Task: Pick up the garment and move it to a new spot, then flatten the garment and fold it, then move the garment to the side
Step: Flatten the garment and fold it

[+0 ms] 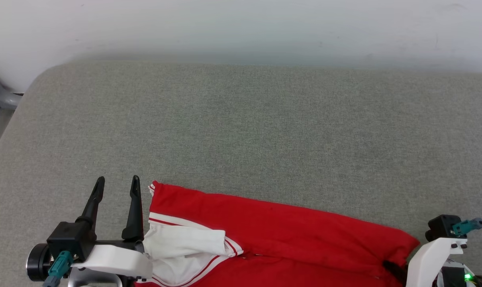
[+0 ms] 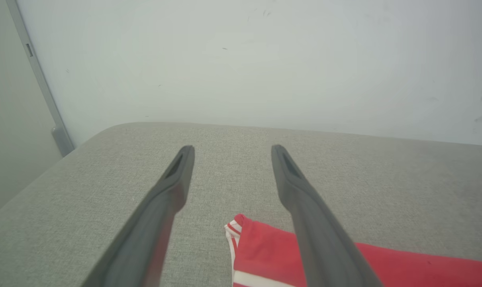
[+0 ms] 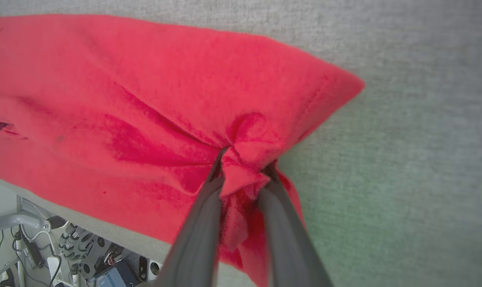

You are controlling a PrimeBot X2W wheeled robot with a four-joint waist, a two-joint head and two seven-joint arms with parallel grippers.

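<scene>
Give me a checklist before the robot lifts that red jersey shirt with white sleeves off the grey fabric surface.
1. Right gripper pinching a fold of the red jersey shirt with white sleeves: ok.
2. Left gripper holding the shirt: not ok; open, beside its corner.
3. Shirt flat: not ok; white sleeve folded over.
4. Room on the grey fabric surface beyond: ok.
5. Shirt's near edge: cannot tell; cut off in head view.

Grey fabric surface (image 1: 241, 119), red-white garment (image 1: 285, 227) atop

Garment (image 1: 289, 227) bottom beyond head view's edge; right hand (image 3: 245, 162) tips amid folds
</scene>
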